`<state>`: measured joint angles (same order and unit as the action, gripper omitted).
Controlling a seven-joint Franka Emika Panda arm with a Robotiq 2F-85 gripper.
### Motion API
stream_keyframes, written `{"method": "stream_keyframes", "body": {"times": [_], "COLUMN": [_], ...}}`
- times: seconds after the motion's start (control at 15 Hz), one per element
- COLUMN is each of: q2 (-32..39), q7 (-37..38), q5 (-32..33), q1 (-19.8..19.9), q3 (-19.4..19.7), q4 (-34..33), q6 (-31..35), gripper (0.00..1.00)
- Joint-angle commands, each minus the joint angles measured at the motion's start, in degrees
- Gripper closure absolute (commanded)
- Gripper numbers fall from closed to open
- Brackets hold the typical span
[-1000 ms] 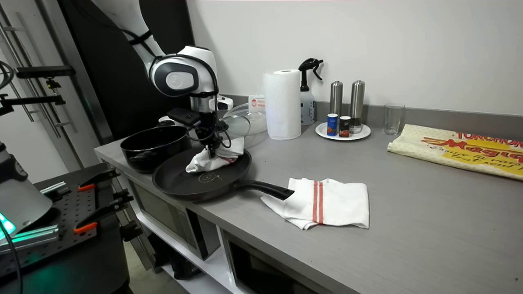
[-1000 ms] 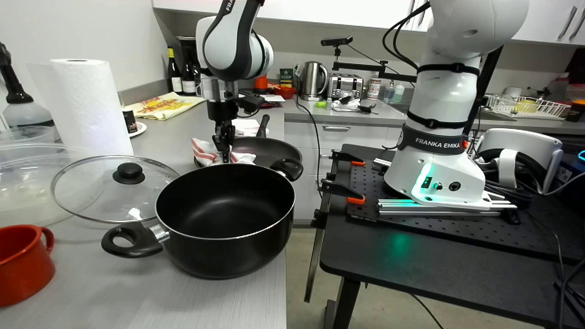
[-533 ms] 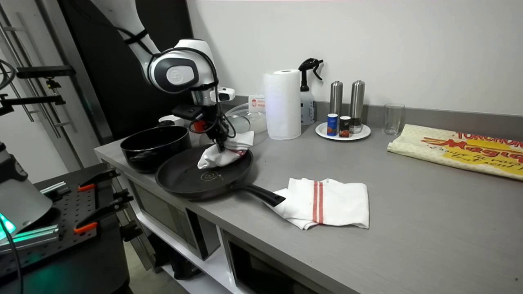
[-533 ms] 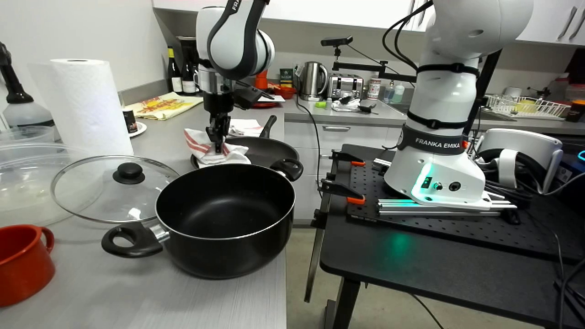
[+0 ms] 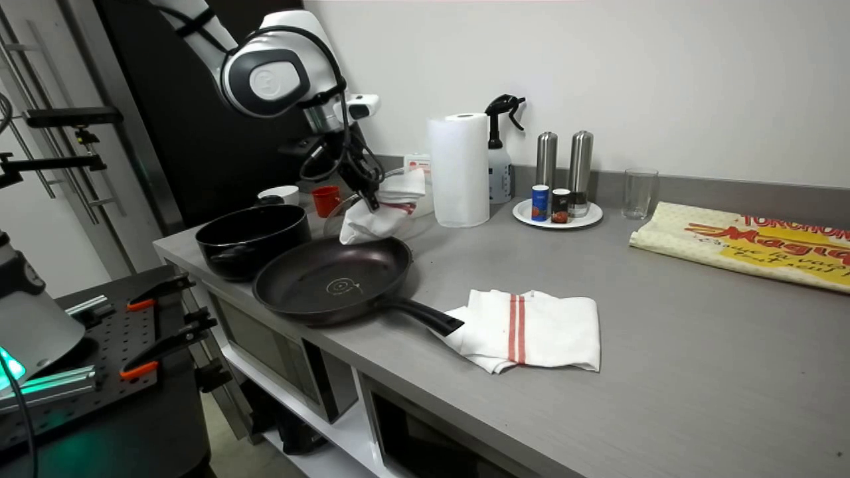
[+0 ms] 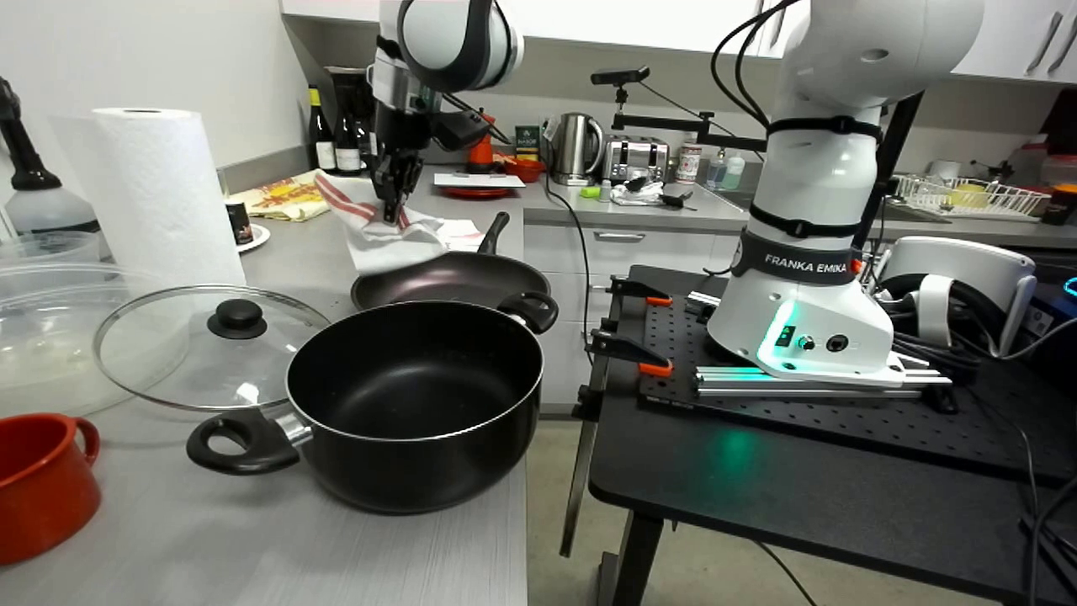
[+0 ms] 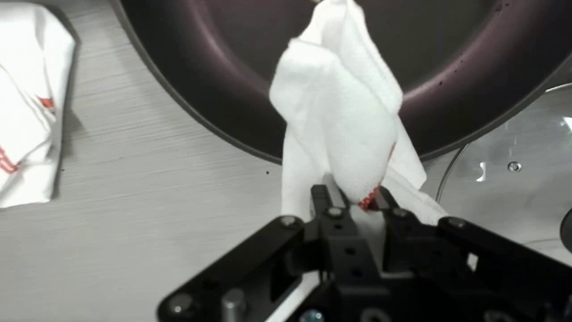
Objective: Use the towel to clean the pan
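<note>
claw pinches the towel, pan below and off to one side, so pressing hard could skid the pan, since nothing pins it, or pull the bunched towel loose.

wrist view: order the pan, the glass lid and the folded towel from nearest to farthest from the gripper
1. Pan: just ahead of the gripper, partly behind the held towel.
2. Glass lid: right side of the picture.
3. Folded towel: farthest, at the left edge.
</note>
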<state>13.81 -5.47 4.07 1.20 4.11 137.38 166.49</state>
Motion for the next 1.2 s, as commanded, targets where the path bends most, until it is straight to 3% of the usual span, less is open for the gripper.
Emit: {"method": "stream_keyframes", "body": {"times": [0.0, 0.47, 0.8, 1.13], "q2": [-5.9, -8.3, -5.3, 0.7], "q7": [2.8, 1.5, 2.3, 4.4], "q5": [0.6, -6.0, -9.0, -8.0], "q1": [1.2, 6.3, 8.0, 8.7], "q3": [2.0, 2.5, 3.3, 4.3], "q4": [2.2, -1.5, -10.3, -19.9], "q6": [0.2, -7.5, -21.6, -30.0], "gripper": [0.97, 0.97, 0.97, 0.97]}}
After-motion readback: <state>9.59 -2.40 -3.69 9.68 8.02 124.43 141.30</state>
